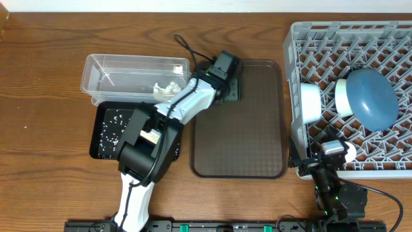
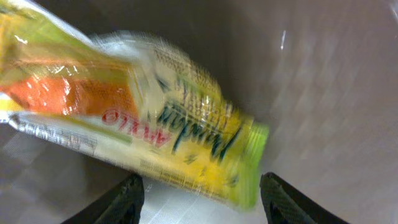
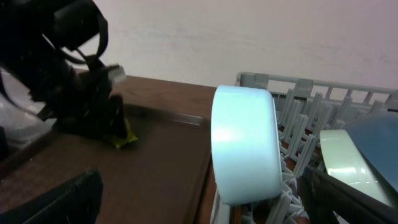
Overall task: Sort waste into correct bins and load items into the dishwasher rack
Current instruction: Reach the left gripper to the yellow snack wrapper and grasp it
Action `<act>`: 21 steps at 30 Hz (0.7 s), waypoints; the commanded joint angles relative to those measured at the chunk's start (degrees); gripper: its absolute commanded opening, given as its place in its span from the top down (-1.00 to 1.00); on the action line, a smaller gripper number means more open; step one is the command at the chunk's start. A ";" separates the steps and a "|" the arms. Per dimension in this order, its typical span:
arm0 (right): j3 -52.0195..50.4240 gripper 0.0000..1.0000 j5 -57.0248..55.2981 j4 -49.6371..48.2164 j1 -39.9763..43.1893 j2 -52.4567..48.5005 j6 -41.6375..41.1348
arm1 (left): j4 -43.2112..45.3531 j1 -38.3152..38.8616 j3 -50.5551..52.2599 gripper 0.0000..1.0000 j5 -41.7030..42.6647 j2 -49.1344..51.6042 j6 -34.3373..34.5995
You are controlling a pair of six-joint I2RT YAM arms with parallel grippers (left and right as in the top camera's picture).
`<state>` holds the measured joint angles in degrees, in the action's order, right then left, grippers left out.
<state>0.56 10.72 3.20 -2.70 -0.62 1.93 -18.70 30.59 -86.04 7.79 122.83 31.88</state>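
Yellow-green and printed, the wrapper (image 2: 180, 124) is lying at the far left corner of the brown tray (image 1: 244, 142). The left tool (image 2: 202, 186) is hovering over it with its fingers spread, probably not touching it, though blur is making that hard to judge. Waste sorting is the step in hand. Next the tool is needing to close on the wrapper and carry it, likely to the clear tub (image 1: 103, 64) holding the tissue (image 1: 166, 89). The right tool (image 1: 333, 153) is sitting released beside the rack (image 1: 360, 38).

I read left arm (image 1: 180, 106) stretched to upper centre, left tool (image 2: 202, 196) spread; right arm (image 1: 335, 187) folded lower right, right tool (image 3: 208, 199) spread.
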 commanded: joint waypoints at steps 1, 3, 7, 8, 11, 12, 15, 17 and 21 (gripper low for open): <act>-0.24 -0.98 0.24 0.00 0.81 0.20 -0.61 | 1.88 -1.86 -0.76 -0.27 3.76 0.22 20.31; -0.24 -0.98 0.24 0.00 0.81 0.20 -0.61 | 2.47 -2.40 -0.76 -0.30 3.02 0.28 25.77; -0.24 -0.99 0.24 0.00 0.81 0.20 -0.61 | 2.71 -2.67 -0.74 -0.29 -0.90 1.25 28.46; -0.24 -0.98 0.24 0.00 0.81 0.20 -0.61 | 2.69 -2.64 -0.74 -0.30 -0.96 1.55 28.46; -0.24 -0.98 0.24 0.00 0.81 0.20 -0.61 | 2.47 -2.49 -0.70 -0.23 -0.94 2.71 28.46; -0.24 -0.98 0.24 0.00 0.81 0.20 -0.61 | 2.25 -2.49 -0.68 -0.19 -0.87 3.15 28.46; -0.24 -0.99 0.24 0.00 0.81 0.20 -0.61 | 0.70 -2.49 -0.63 -0.09 -0.22 4.35 28.44; -0.24 -0.98 0.24 0.00 0.81 0.20 -0.61 | -0.83 -2.49 -0.63 -0.08 1.75 5.31 28.30; -0.24 -0.99 0.24 0.00 0.81 0.20 -0.61 | -3.43 -2.49 -0.66 0.61 2.32 5.64 20.57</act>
<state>0.56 10.72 3.20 -2.70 -0.62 1.93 -20.47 27.97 -87.37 9.06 125.14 57.63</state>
